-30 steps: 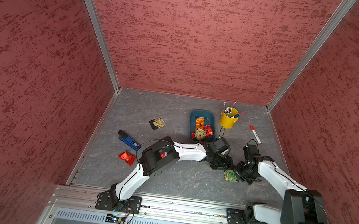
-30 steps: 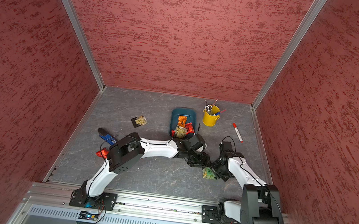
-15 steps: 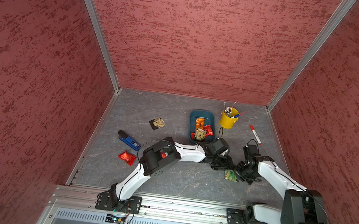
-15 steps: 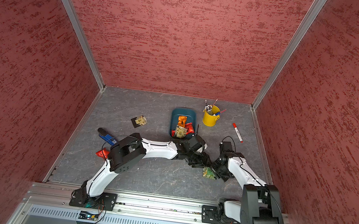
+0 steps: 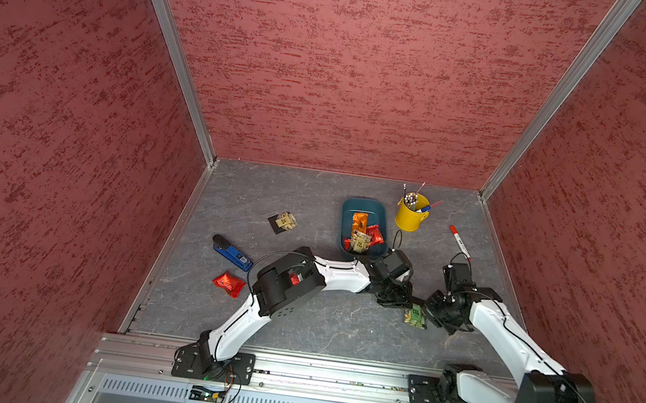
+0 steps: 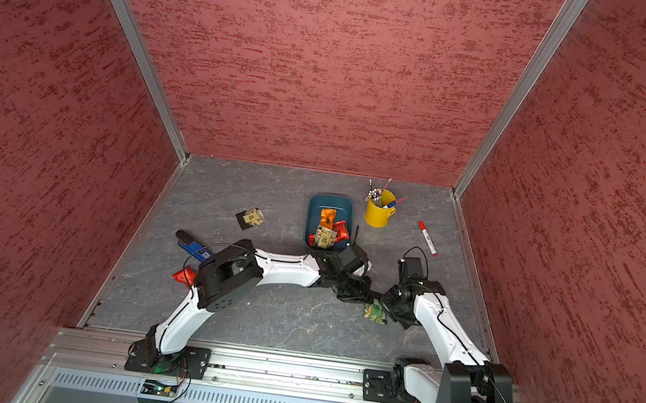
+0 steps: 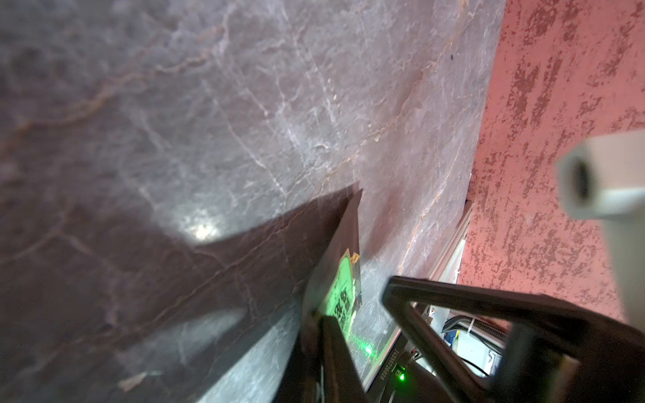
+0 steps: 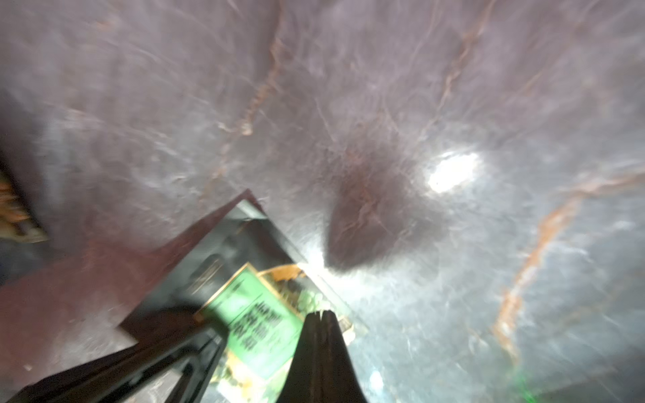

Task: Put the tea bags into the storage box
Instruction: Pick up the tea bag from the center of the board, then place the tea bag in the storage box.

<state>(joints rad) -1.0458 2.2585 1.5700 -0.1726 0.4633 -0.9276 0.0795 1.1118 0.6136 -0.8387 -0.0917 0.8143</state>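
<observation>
Green-labelled tea bag, a black-backed clear sachet, hangs just above the grey marbled tabletop toward the front right, its shadow thrown on the stone in both wrist views. Only the left claw has it. The left gripper is pinched closed on one edge, and the left wrist view shows the bag edge-on. The right gripper is shut empty, fingertips pressed together over the bag.

The shallow dark teal plastic storage box sits farther back. In it lie an orange foil packet, a red foil packet and a beige-labelled sachet. The left arm's black wrist lies just beside the box's near right corner, between the box and the held bag.

A yellow round cup of pencils stands just beside the box's far right corner. A red-capped white marker lies farther right. To the left, well apart, lie a second beige-labelled sachet, a blue stapler-like tool and a crinkled red foil packet on the table.
</observation>
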